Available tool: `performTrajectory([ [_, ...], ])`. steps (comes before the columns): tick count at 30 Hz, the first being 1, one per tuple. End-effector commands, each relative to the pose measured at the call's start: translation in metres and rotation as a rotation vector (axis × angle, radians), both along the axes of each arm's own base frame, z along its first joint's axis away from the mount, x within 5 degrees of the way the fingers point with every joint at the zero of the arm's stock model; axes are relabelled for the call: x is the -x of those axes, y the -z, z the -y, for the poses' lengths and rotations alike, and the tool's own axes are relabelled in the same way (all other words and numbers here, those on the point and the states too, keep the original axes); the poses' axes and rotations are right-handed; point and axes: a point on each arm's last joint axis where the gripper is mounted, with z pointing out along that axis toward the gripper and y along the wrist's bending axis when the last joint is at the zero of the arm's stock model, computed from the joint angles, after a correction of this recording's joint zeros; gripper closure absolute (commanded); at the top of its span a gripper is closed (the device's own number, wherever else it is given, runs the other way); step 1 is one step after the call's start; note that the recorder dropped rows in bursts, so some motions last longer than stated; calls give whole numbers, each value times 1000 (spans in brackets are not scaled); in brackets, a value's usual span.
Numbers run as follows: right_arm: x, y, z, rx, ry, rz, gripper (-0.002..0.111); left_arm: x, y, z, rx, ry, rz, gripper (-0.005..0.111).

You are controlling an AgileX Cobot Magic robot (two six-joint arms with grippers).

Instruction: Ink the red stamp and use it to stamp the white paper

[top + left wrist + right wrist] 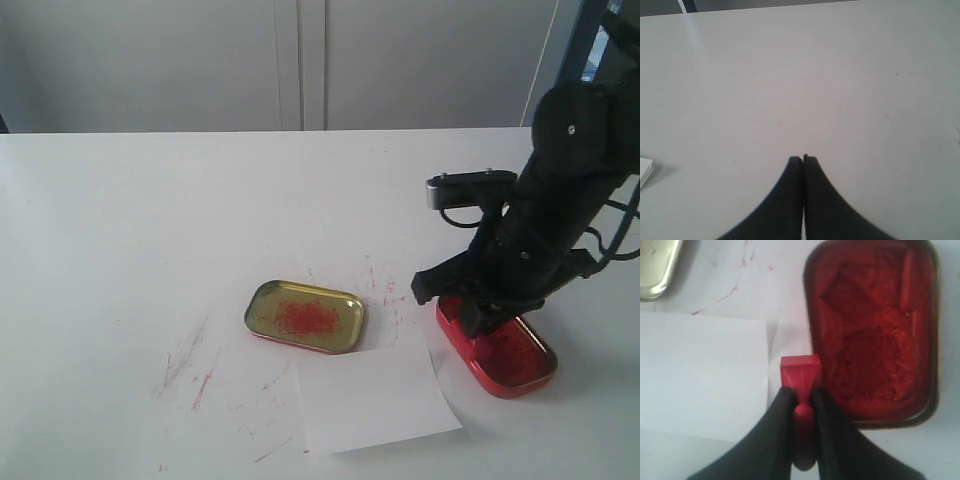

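1. The right gripper point(801, 399) holds the red stamp point(800, 371) by its thin knob. The wide flat end points away from the gripper.
2. The stamp is at the edge of the red tin point(870, 335), by the rim nearest the white paper point(700, 370). I cannot tell if it touches the rim.
3. I think the job now is to get ink on the stamp. I cannot see if its flat face has ink on it yet.
4. To do it well, put the stamp over the middle of the red ink, away from the rim. Push it down flat, not tipped, so the whole face gets red.
5. Then lift it straight up so the ink does not smear.
6. The paper lies on the table point(120, 220), just beside the tin. The gold tin point(305, 317) sits beyond the paper and is not needed.
7. The right gripper's two fingers point(784, 412) are squeezed tight on the knob, one on each side.
8. The left gripper point(803, 160) is pressed together with nothing in it, above bare table.
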Motion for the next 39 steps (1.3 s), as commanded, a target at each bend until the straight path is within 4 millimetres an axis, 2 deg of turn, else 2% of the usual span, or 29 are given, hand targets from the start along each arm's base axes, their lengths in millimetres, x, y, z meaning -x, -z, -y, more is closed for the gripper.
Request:
performTrajectory([
  [1, 9, -4, -20, -8, -87, 8, 108, 0, 2, 0, 1, 1, -4, 107],
  [7, 21, -5, -38, -16, -138, -35, 108, 0, 2, 0, 1, 1, -4, 107],
  [12, 26, -16, -62, -27, -181, -19, 108, 0, 2, 0, 1, 1, -4, 107],
  [17, 29, -18, -78, -27, -223, -18, 108, 0, 2, 0, 1, 1, -4, 107],
  [25, 31, 0, -108, 9, -281, -9, 108, 0, 2, 0, 1, 1, -4, 107],
  [30, 25, 11, -107, 75, -232, 24, 108, 0, 2, 0, 1, 1, -4, 107],
  [34, 23, 14, -109, 50, -174, 63, 108, 0, 2, 0, 1, 1, -4, 107],
  [39, 34, 26, -110, 45, -173, 62, 108, 0, 2, 0, 1, 1, -4, 107],
])
